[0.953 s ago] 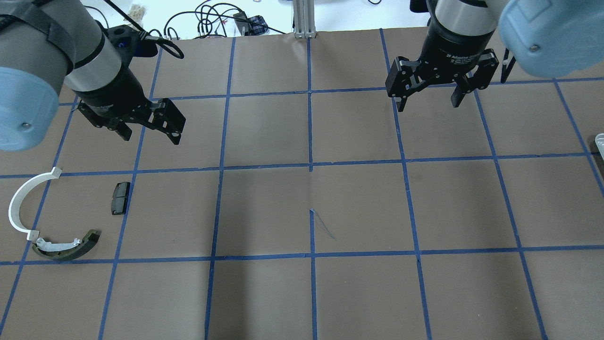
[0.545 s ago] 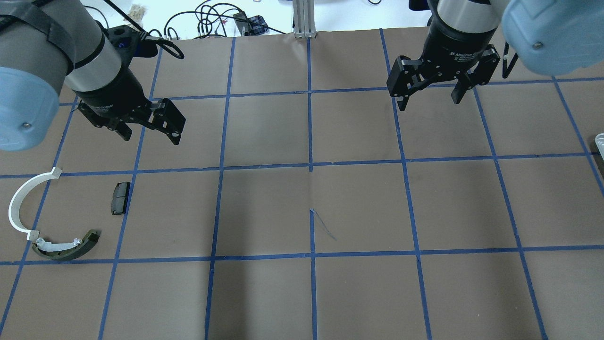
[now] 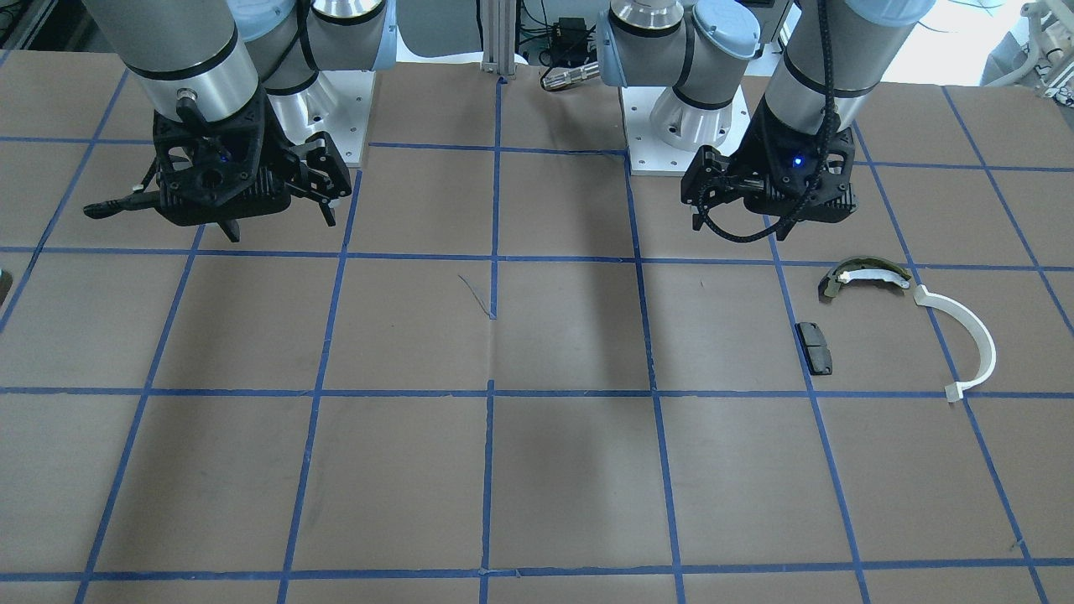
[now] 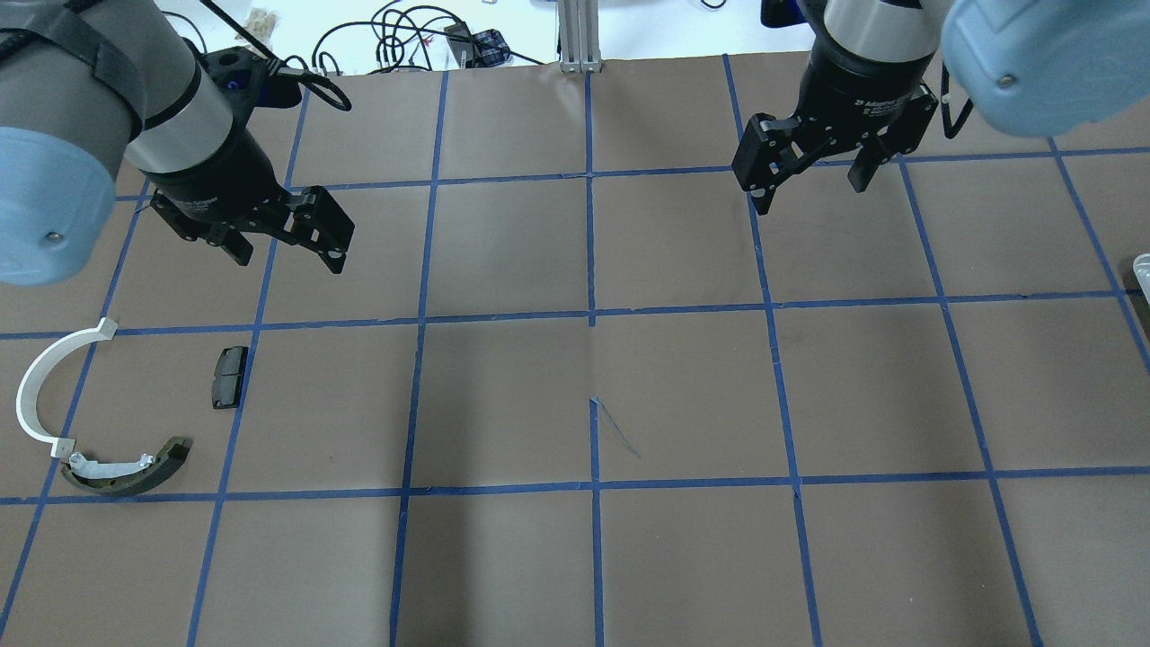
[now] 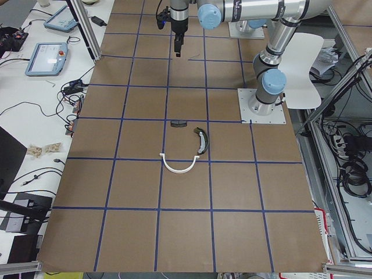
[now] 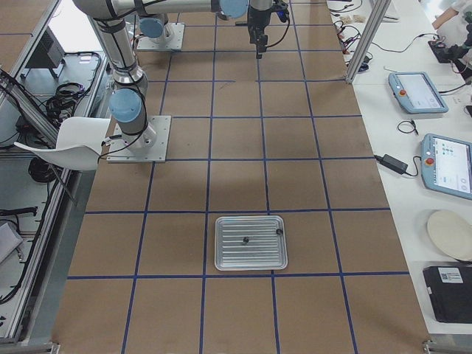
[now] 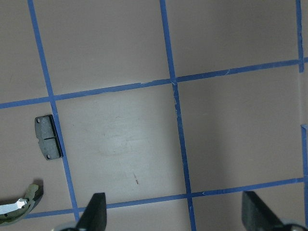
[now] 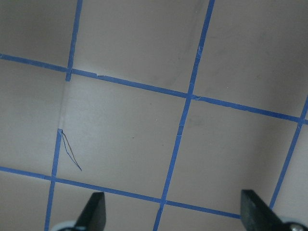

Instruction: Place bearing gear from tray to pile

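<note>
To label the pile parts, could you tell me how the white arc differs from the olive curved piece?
The white arc is plain white and a wide half-circle; the olive curved piece is dark, shorter and shallower, with a white strip along it. Both lie flat, ends close together.

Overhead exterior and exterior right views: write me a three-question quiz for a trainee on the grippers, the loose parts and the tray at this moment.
1. True or false: the left gripper is shut on a part.
2. Which loose part lies nearest the left gripper in the overhead view? A) white arc B) black pad C) olive curved piece
3. In the exterior right view, how many small dark things lie on the tray?

Key: 1. False, it is open and empty. 2. B. 3. Two.
</note>
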